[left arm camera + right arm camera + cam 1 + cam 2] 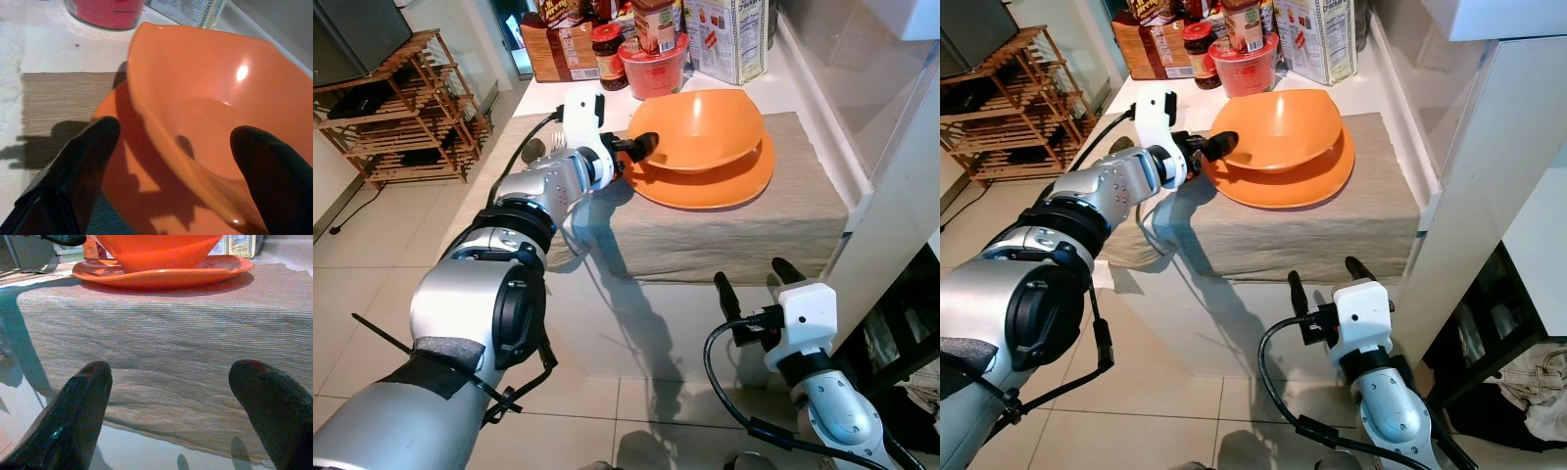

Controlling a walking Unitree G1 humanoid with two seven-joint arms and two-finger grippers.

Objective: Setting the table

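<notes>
Left claw [641, 149] straddles bowl [700, 127] rim; plate [710, 181] mostly covered.

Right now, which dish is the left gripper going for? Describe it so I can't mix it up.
On the white counter lies a beige placemat, with two orange dishes stacked at its far end. The left gripper, open, is at the rim of the upper one, the bowl. It is deep and sits on the flat plate, in front of the red tub.
</notes>
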